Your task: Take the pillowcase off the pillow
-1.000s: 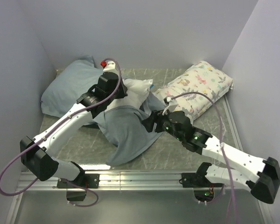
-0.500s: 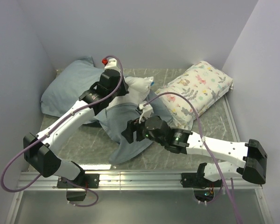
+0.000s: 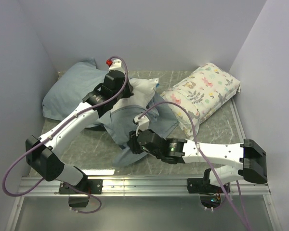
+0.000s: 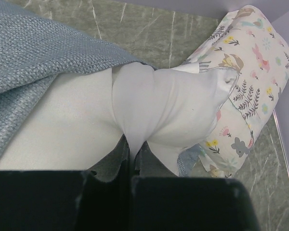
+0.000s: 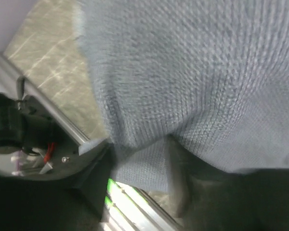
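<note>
Overhead view: even, diffuse light from above, sharp throughout. Faint soft shadows lie beneath both arms (image 3: 67, 126), and one bright glare strip crosses the green marbled surface (image 3: 94, 149) at its near edge.

Left wrist view: well lit and crisp on the plump white pillow (image 4: 159, 101); the near foreground is black.

Right wrist view: the grey-blue woven pillowcase fabric (image 5: 197, 72) is smeared by blur, with blown-out glare at the bottom.

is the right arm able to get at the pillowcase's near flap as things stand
Probably yes: the right gripper is right at the flap of the pillowcase, with nothing lying over it, and the left gripper pinches the pillow farther back, clear of its path.
</note>
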